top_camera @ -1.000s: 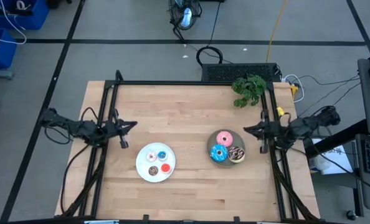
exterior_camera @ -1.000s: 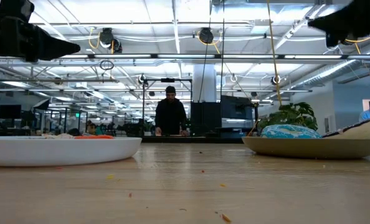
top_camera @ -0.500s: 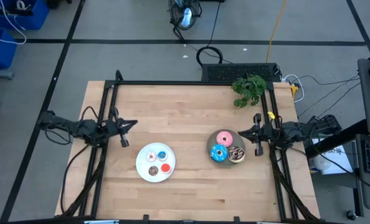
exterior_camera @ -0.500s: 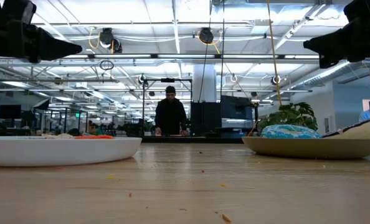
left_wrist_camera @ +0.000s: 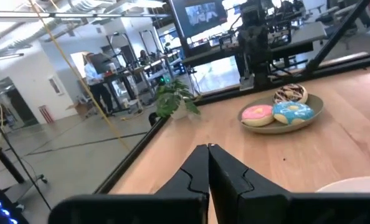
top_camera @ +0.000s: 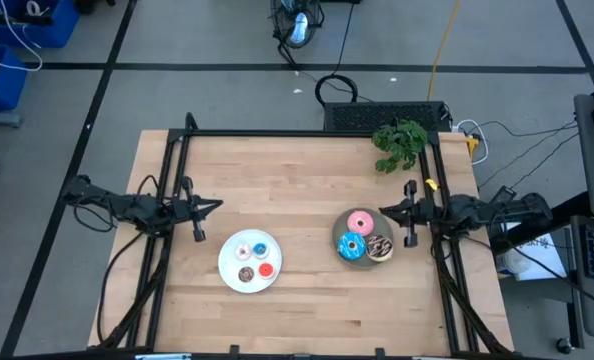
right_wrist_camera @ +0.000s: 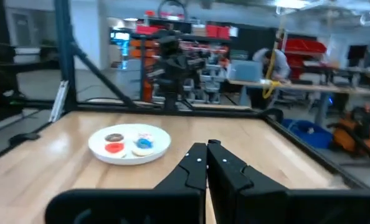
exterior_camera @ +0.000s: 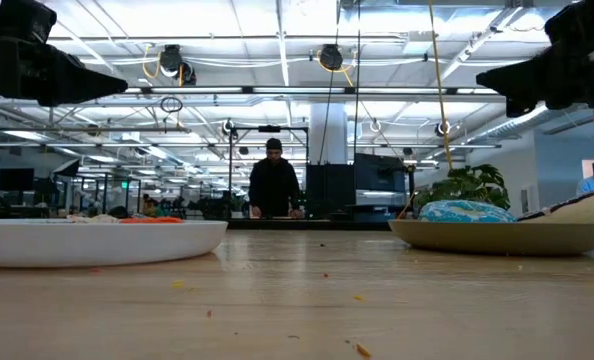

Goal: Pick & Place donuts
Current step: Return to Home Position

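Right gripper (top_camera: pixel 383 212): fingers pressed together, empty, raised above the table, pointing inboard. Just ahead of its tip: grey plate (top_camera: pixel 337 236) bearing pink donut (top_camera: pixel 355 224), blue-sprinkled donut (top_camera: pixel 347 246) and chocolate donut (top_camera: pixel 375 249). Left gripper (top_camera: pixel 215 203): likewise closed and empty, near white plate (top_camera: pixel 223 262) holding four tiny donuts (top_camera: pixel 260 250). Homing likely needs only a straight pull-back outboard.

Standing here, I can read no word, number or brand anywhere. The large dark wall screen (left_wrist_camera: pixel 200 15) beyond the table's far edge shows a lit picture, but any lettering on it is too small to make out. The white mark on the blue plastic bin (top_camera: pixel 39 22), on the floor far left, is only a shape.
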Controlling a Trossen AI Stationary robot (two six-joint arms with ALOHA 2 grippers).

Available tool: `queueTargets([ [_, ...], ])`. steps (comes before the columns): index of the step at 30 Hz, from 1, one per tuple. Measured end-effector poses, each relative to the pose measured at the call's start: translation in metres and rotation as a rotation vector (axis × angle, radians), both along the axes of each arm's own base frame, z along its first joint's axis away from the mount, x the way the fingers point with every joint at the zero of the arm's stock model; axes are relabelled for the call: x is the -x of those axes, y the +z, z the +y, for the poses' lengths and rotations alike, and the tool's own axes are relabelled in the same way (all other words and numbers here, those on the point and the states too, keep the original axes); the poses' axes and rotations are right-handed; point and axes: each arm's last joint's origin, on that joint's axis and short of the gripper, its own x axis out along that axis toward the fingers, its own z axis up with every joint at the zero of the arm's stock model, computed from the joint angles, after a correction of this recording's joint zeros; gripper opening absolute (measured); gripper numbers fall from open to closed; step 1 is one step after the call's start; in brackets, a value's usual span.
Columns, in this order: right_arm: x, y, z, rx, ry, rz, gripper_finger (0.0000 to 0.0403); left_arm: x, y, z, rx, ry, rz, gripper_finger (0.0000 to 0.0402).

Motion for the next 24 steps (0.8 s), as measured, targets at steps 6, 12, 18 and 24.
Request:
queueTargets([
  [6,-0.0004,0.0019,-0.002,-0.018,0.052,-0.022,0.0,-0.0001,-0.0018,-0.0005,0.012,-0.016,0.014,0.0005],
  [12,-0.0006,0.0005,-0.0031,-0.013,0.04,-0.008,0.0,-0.002,-0.0059,-0.0034,-0.013,-0.104,0.008,0.0004],
  [18,-0.0005,0.0018,-0.0033,0.001,0.038,-0.021,0.0,-0.002,-0.0063,-0.0027,0.03,-0.079,-0.004,0.0005],
  [24,-0.0006,0.0008,-0.0033,0.002,0.038,-0.011,0.0,-0.002,-0.0064,-0.0025,0.094,-0.071,-0.021,0.0015],
])
